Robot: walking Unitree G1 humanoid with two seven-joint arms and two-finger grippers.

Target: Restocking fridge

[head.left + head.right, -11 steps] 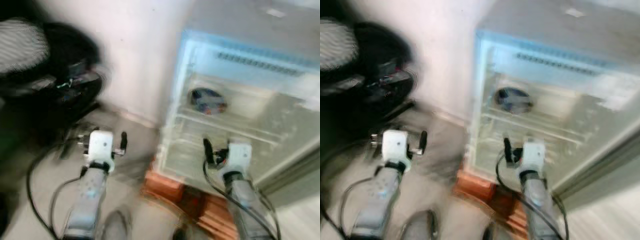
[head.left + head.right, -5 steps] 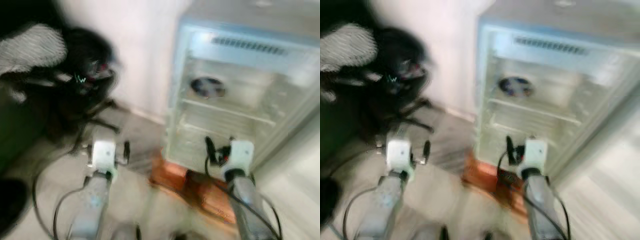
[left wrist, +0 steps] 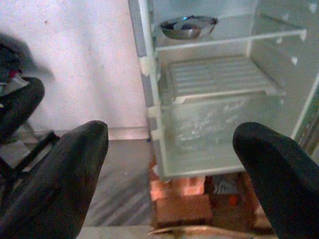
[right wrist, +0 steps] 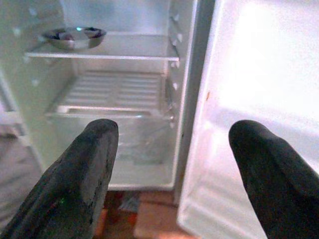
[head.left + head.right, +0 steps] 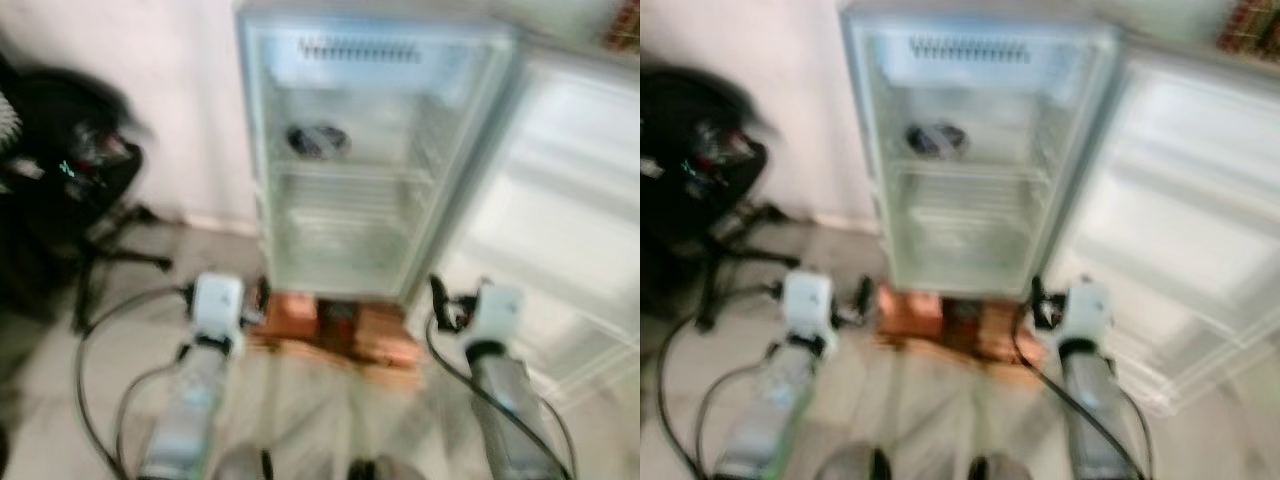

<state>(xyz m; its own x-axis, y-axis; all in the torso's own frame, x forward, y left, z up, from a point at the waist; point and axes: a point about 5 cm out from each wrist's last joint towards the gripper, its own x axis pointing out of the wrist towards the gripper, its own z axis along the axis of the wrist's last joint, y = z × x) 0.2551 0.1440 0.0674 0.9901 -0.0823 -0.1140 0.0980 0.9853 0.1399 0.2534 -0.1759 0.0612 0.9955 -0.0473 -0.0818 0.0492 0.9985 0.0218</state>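
Since the earlier frames the head camera has swung round, so the open fridge [image 5: 345,160] now sits square ahead with its door [image 5: 560,220] swung wide to the right. Nearest, both arms are held low before it: the left gripper [image 3: 169,164] and right gripper [image 4: 172,164] each have their fingers spread wide and hold nothing. Beyond them, bricks [image 3: 179,199] lie under the fridge. Farther in, a metal bowl [image 3: 188,26] rests on the upper shelf [image 4: 134,50], above a clear drawer [image 3: 209,124]. A black chair [image 5: 60,190] stands left.

Steel bowl [image 3: 188,26] on fridge shelf [image 3: 239,34] (upper)
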